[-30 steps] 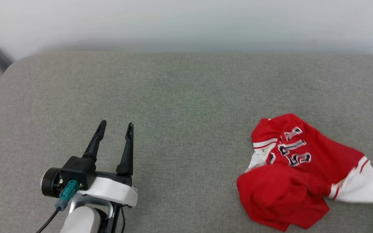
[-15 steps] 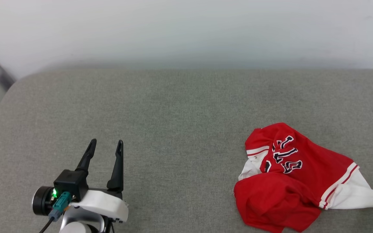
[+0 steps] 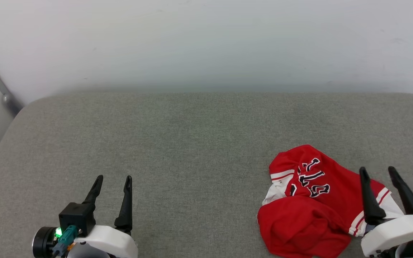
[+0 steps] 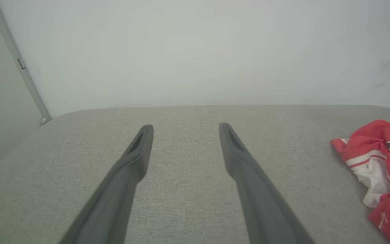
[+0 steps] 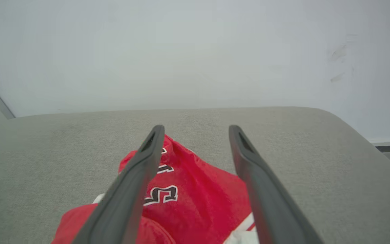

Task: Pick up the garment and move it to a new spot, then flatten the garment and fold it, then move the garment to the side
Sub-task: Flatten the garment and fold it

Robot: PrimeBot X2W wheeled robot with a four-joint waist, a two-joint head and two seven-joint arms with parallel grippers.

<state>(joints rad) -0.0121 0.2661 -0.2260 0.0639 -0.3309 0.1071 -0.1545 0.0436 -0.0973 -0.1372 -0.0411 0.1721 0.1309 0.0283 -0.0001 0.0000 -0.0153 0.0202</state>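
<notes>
**Q:** Where does the shirt (image 3: 332,200) lie?

**A:** Crumpled on the grey pad (image 3: 192,143), in its right half toward the near edge and well clear of the far edge below the wall (image 3: 206,43). The bottom of the head view cuts off its lowest red fold. The pad's near edge is out of frame.

**Q:** Is the lettering legible?

**A:** Only in part. The black, white-outlined characters run into a crease. One resembling a 5 shows in the right wrist view; some others are folded under.

**Q:** And the claws?

**A:** The right gripper (image 3: 377,169) is released, fingers spread, above the shirt's right side, and it hides part of the white sleeve. No finger touches cloth. The left gripper (image 3: 114,178) is likewise released, with nothing between its fingers. It sits over bare pad toward the near left corner, well apart from the shirt.
</notes>
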